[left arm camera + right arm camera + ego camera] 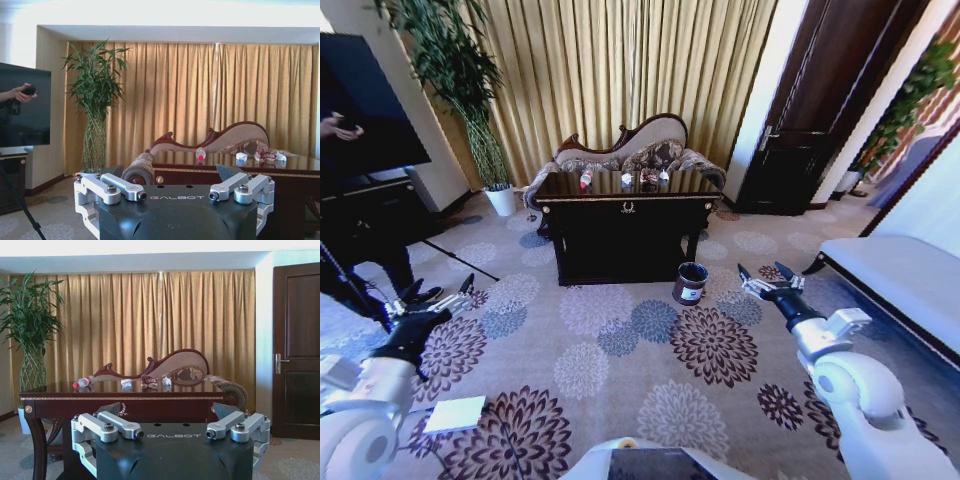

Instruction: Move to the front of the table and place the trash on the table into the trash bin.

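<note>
Ahead, the trash (642, 178) on the worktop (626, 205) is seen well beyond both open, empty pincers, left pincer (448, 300) and right pincer (764, 283).

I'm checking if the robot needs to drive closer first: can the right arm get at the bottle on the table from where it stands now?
Probably not: the bottle lies on the table, with open carpet separating it from the right gripper, which is open.
</note>
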Controlling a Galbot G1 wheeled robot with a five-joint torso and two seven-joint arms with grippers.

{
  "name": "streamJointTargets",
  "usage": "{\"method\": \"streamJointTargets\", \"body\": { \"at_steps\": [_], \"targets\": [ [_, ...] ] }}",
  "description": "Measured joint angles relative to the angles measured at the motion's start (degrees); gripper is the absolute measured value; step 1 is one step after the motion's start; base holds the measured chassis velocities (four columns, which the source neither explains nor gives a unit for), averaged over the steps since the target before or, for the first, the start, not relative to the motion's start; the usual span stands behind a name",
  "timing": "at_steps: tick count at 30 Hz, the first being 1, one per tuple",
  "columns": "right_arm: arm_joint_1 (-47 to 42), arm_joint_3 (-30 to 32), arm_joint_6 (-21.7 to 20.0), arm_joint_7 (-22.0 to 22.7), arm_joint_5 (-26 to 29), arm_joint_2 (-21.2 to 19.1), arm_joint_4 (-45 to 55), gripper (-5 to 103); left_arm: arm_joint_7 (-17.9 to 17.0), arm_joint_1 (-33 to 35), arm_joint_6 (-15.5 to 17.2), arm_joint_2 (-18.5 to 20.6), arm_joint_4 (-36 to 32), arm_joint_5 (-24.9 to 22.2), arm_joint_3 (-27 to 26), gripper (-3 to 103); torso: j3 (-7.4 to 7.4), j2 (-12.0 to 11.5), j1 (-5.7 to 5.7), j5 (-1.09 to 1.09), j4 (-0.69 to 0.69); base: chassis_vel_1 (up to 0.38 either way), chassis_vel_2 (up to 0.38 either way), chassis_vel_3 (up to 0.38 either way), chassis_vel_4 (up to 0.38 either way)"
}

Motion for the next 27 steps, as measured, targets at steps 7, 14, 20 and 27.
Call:
{"method": "streamJointTargets", "body": {
  "at_steps": [7, 14, 20, 27],
  "targets": [
    [0.0, 0.1, 0.2, -0.6, 0.0, 0.0, -0.1, 100, 0.0, 0.0, -0.1, 0.1, 0.0, 0.0, 0.0, 100, -0.01, 0.0, -0.02, 0.0, 0.0, -0.069, 0.085, 0.089, -0.084],
    [0.0, 0.1, 0.3, -0.7, 0.1, 0.0, -0.1, 100, 0.0, 0.0, -0.1, 0.2, 0.0, 0.0, 0.0, 100, 0.02, 0.0, 0.03, 0.01, 0.02, -0.157, 0.175, 0.156, -0.182],
    [-0.1, 0.1, 0.3, -0.8, 0.1, -0.1, 0.1, 100, 0.0, 0.0, -0.2, 0.2, -0.2, 0.0, 0.0, 100, 0.0, 0.0, 0.02, 0.0, -0.01, -0.125, 0.118, 0.115, -0.134],
    [-0.2, 0.2, 0.4, -0.8, 0.1, -0.3, 0.3, 100, 0.0, 0.2, -0.2, 0.0, -0.3, 0.0, 0.0, 100, 0.0, 0.0, -0.01, -0.01, 0.02, -0.147, 0.132, 0.151, -0.104]
  ]
}}
